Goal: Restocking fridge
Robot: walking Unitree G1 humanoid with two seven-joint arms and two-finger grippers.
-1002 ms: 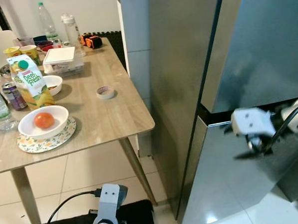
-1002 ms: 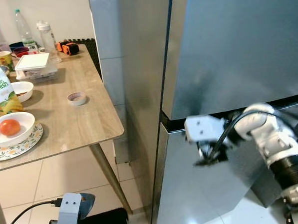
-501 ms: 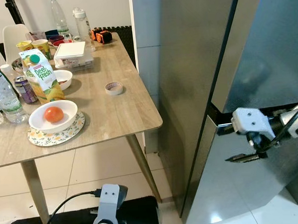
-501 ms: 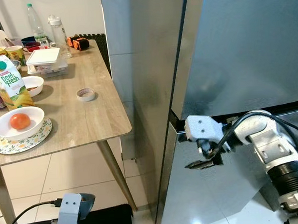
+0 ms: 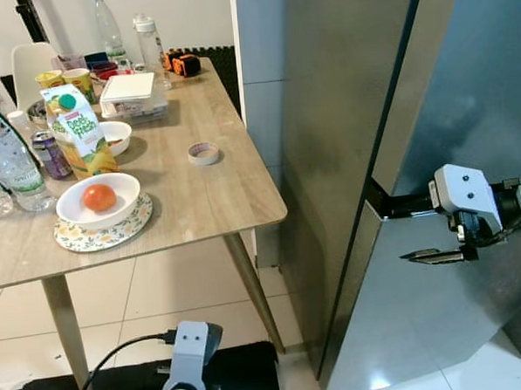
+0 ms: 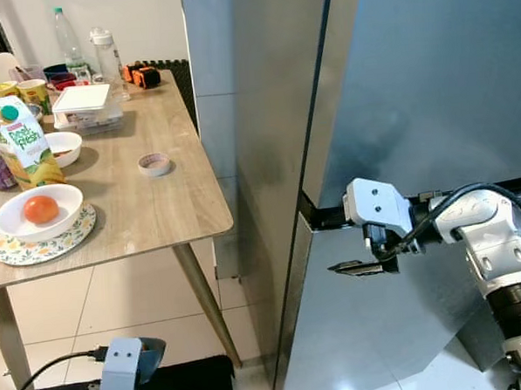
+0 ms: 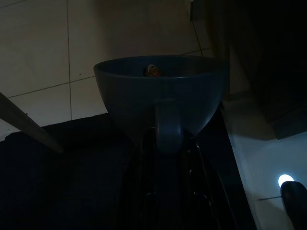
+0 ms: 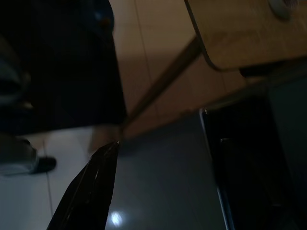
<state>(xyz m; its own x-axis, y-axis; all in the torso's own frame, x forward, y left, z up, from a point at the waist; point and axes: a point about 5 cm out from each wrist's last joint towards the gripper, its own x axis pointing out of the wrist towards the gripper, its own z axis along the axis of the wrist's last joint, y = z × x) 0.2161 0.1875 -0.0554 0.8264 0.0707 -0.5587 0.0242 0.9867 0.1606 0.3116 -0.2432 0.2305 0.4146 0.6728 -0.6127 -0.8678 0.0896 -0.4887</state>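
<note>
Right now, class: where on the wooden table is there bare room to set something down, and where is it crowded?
The wooden table is bare along its fridge-side edge, around the small tape roll, and at the near corner past the white bowl with an orange fruit. It is crowded on the far side: juice carton, bottles, cups and white lidded box.

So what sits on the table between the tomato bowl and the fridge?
Just a small tape roll on bare wood; left eye view shows it between the bowl and fridge.
</note>
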